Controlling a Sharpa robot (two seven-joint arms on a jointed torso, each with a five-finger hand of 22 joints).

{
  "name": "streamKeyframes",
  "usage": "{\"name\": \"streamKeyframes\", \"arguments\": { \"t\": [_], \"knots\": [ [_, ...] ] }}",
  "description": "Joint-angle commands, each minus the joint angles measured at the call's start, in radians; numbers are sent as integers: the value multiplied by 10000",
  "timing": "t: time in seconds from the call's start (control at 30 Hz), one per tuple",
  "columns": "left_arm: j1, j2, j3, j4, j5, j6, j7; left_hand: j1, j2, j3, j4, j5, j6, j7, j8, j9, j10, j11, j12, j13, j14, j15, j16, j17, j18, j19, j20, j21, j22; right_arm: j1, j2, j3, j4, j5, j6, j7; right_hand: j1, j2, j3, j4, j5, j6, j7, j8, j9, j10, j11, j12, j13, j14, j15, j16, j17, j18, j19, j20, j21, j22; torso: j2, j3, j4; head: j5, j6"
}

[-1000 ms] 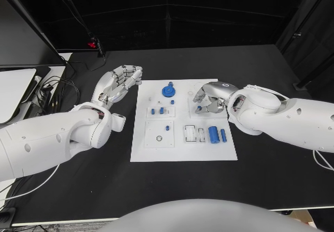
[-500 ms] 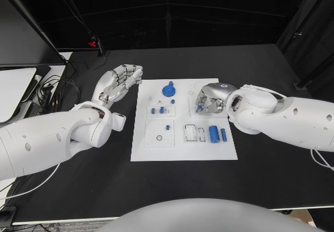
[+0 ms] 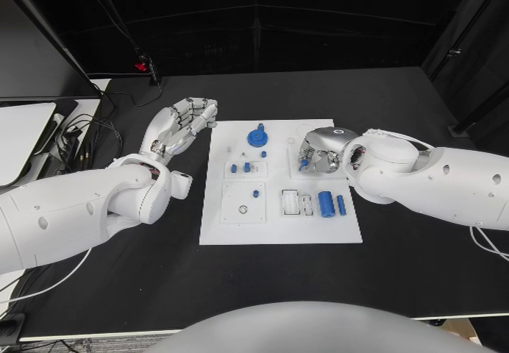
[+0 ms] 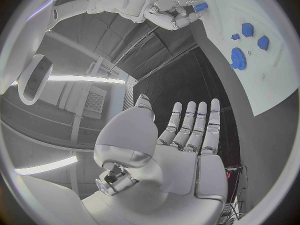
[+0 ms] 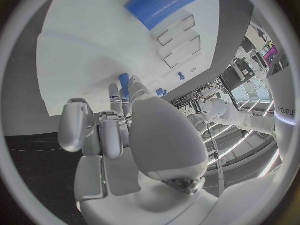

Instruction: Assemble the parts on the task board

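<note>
Over the task board (image 3: 278, 224), right hand (image 3: 318, 151) pinches a blue part (image 5: 124, 79); left hand (image 3: 182, 123) spread beside it.

The right robot hand (image 3: 321, 152) perhaps hides a small blue part (image 5: 124, 79).

Looks like a robotics lab: black desk (image 3: 265, 279), dark curtained walls, cables (image 3: 79, 129) trailing at 10 o'clock.
</note>
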Motion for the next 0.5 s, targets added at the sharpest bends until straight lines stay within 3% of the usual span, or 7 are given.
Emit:
{"name": "streamKeyframes", "arguments": {
  "t": [0.03, 0.33, 0.5],
  "knots": [
    [12, -5, 10, 7, 5, -2, 972, 44, 71, -56, -21, 42, 3, 1398, 64, -18, 6, 0, 33, -10, -28, 1, 26, -10, -139, 68, 29, -15, -15, 10, 21, 3, -9, -85, -1, 87, 116, 2, 90, -6, -42, 76, 29, 51, 5, 122, 9, -41, -17, 804, -66, 17, 1295, 18, 11, -61, -24, 747, 6, -3, -2, 9, -16],
    [12, -12, 10, 8, 5, 21, 954, 50, 76, -58, -22, 48, 6, 1398, 71, -26, 12, -1, 46, -18, -26, 0, 37, -21, -139, 68, 29, -15, -19, 7, 64, 3, -38, -77, -58, 140, 269, 6, 205, 0, -40, 115, 75, 23, -18, 228, 37, -123, -20, 810, -41, 32, 1317, 5, 24, -57, -3, 765, 1, 1, 4, 12, -68],
    [12, -18, 10, 10, 5, 21, 945, 50, 76, -58, -22, 48, 6, 1398, 71, -26, 12, -1, 46, -18, -26, 0, 37, -21, -139, 68, 29, -15, -19, 3, 72, 2, -47, -78, -120, 250, 656, 194, 509, -128, -40, 590, -62, 232, 59, 575, -76, -105, -6, 829, -110, 80, 1409, -8, 61, -90, 74, 821, 2, 2, -3, 19, -79]
  ]
}}
